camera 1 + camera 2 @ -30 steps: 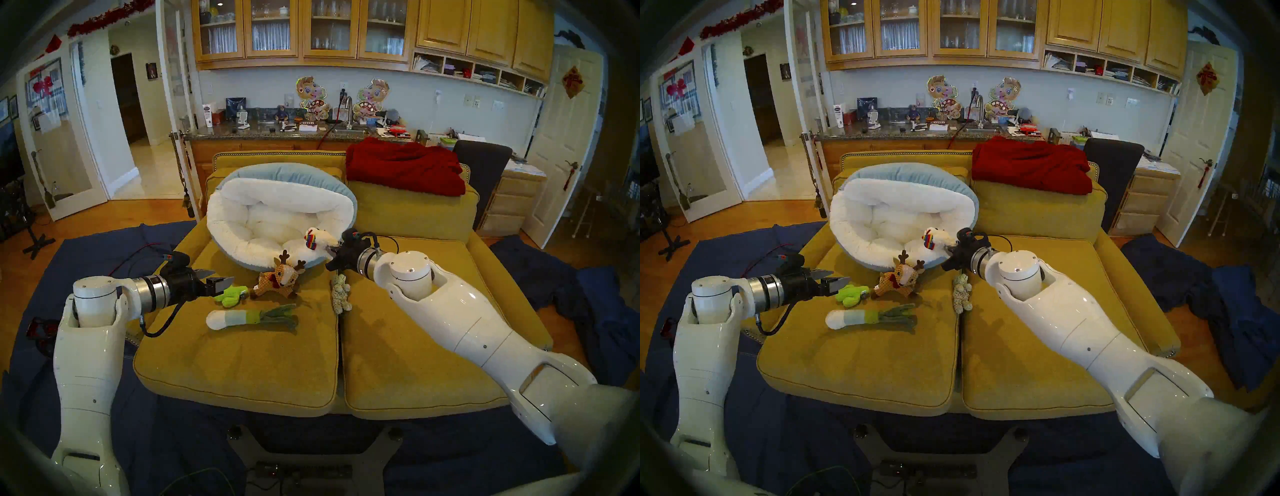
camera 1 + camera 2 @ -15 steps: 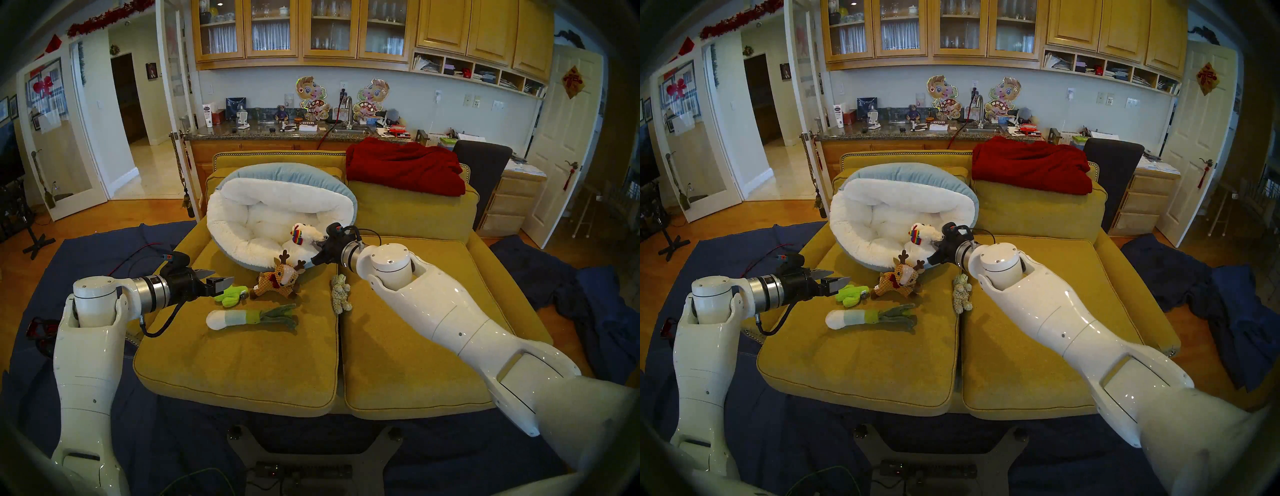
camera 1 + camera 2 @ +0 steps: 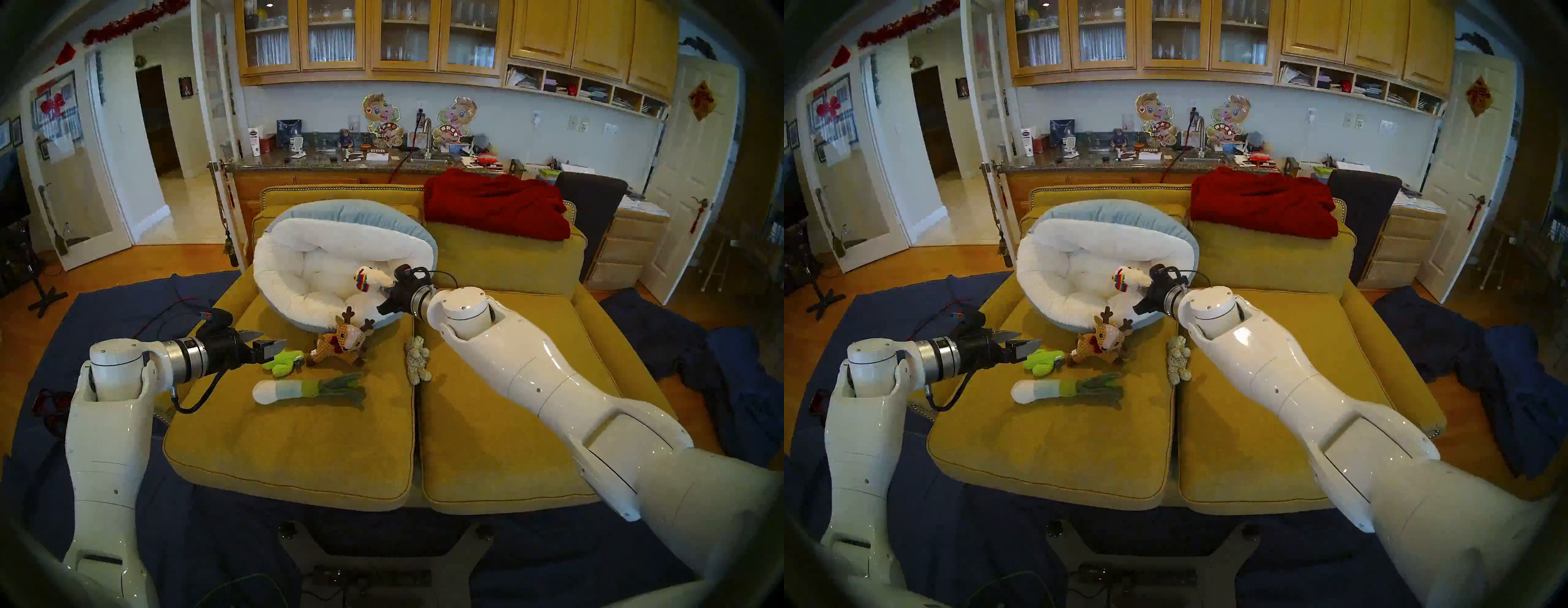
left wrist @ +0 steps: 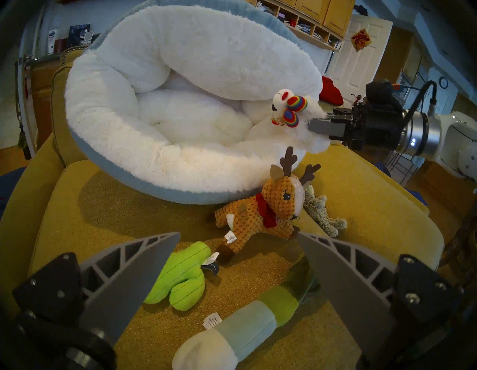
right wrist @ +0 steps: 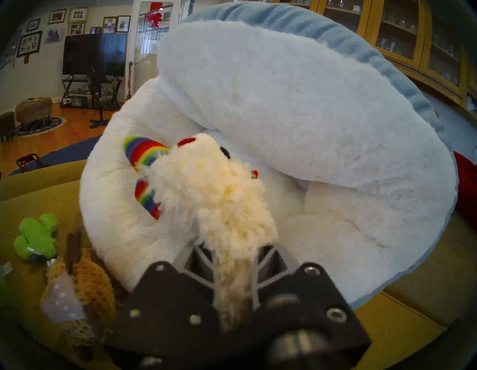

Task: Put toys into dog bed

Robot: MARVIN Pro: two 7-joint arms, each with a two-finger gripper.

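**White fluffy toy held over the dog bed's near rim**

Nearest the front edge of the yellow sofa [image 3: 297,450] lies the leek toy [image 3: 307,388], flat on the left seat cushion. Just behind it sit the lime-green cactus [image 3: 282,362] and the brown reindeer [image 3: 341,344], the reindeer's antlers touching the dog bed's near rim. The grey-beige lumpy plush [image 3: 417,360] lies along the seam between the two seat cushions, close beside the reindeer.

The left gripper [image 3: 271,343] hovers by the cactus near the cushion's left edge, its fingers [image 4: 134,271] spread wide and empty.

Farther back, the right gripper [image 3: 385,292] has its fingers [image 5: 206,261] pinching the rear of the white fluffy toy with rainbow accents [image 3: 373,280]. The toy hangs in the air over the inner side of the near right rim of the dog bed [image 3: 297,250], head pointing into the bed.

The bed leans against the sofa's backrest at the back left. A red blanket [image 3: 496,204] is draped over the backrest at the back right.
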